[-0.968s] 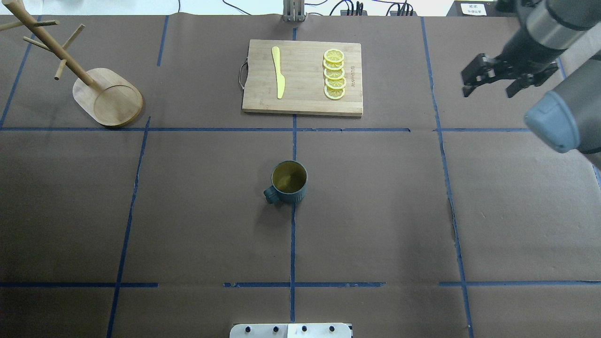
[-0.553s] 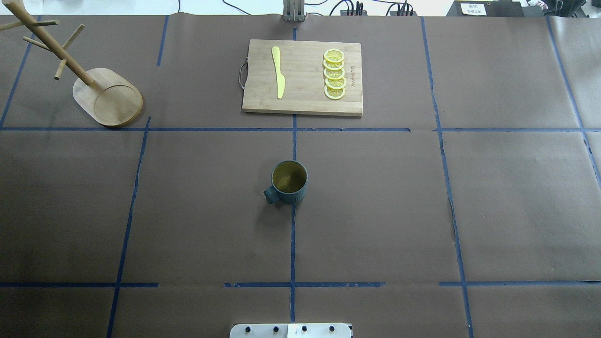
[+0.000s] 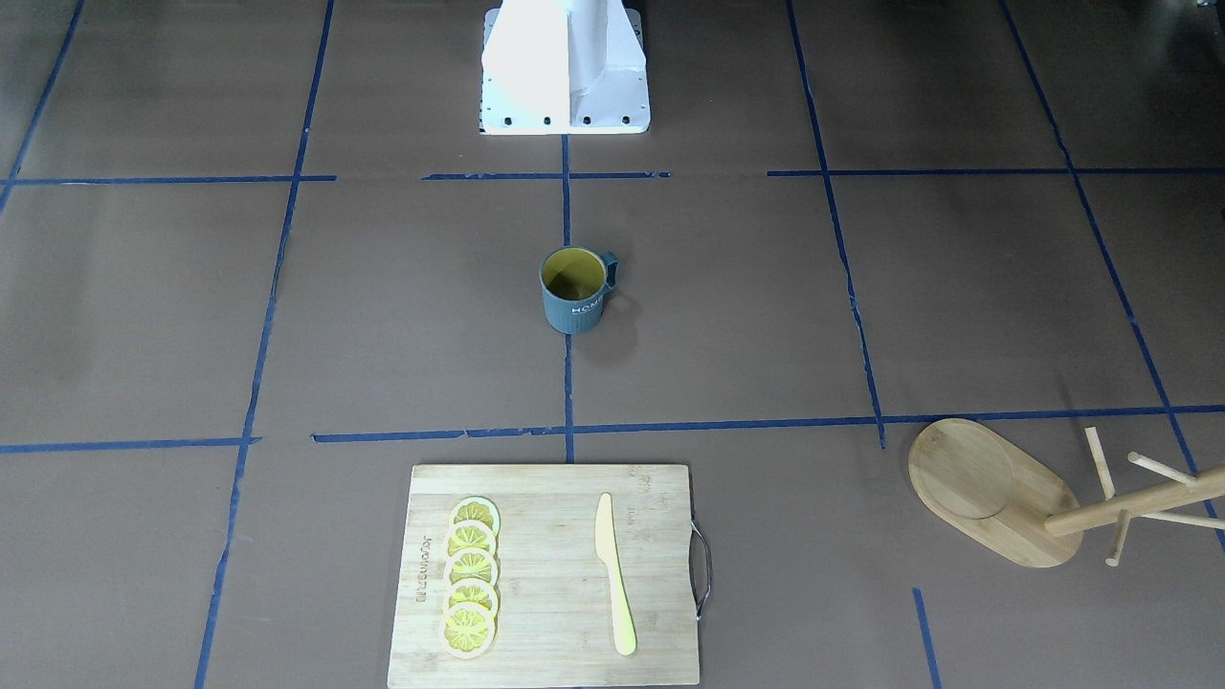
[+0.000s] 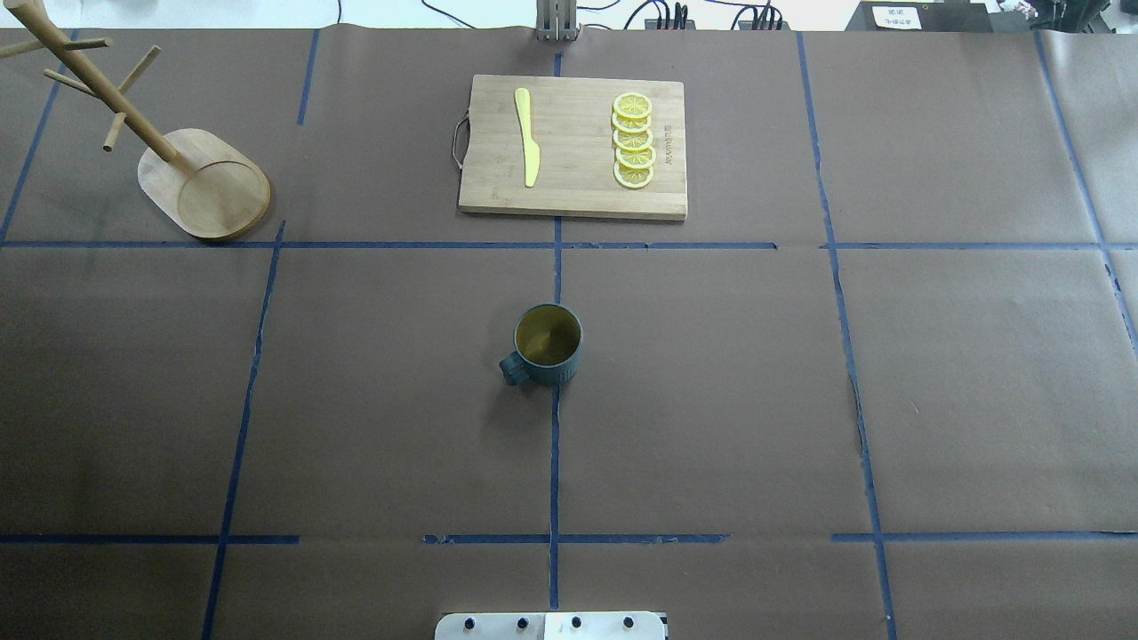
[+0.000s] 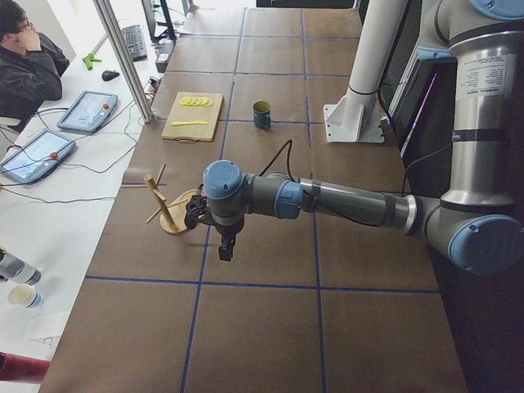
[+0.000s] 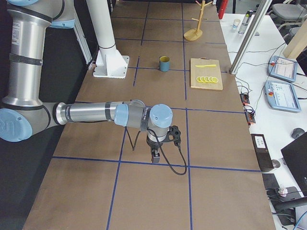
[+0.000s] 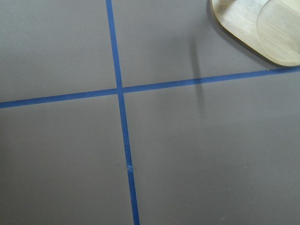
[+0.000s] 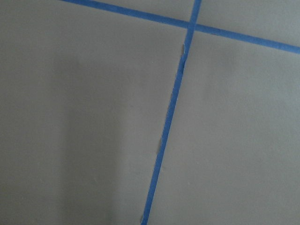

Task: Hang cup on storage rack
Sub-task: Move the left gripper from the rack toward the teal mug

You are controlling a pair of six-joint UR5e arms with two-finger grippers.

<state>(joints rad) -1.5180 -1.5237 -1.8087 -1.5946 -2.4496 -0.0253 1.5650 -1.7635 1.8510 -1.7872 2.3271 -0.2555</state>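
The dark teal cup [image 4: 547, 345] stands upright near the table's middle, yellow inside, with its handle toward the robot's left. It also shows in the front view [image 3: 574, 290]. The bamboo storage rack [image 4: 204, 182] stands at the far left, its post and pegs bare; it also shows in the front view [image 3: 995, 493]. A corner of its base shows in the left wrist view [image 7: 258, 28]. The left gripper [image 5: 228, 246] hangs above the table near the rack. The right gripper [image 6: 154, 155] hangs over bare table at the other end. I cannot tell whether either is open or shut.
A bamboo cutting board [image 4: 573, 191] with a yellow knife [image 4: 527, 138] and lemon slices [image 4: 633, 140] lies at the far middle. The robot's white base [image 3: 565, 67] is at the near edge. A seated operator [image 5: 29, 65] and tablets are beside the table.
The right arm and its open gripper, seen at the overhead view's upper right a second ago, have left that view. The cup and rack have not moved.
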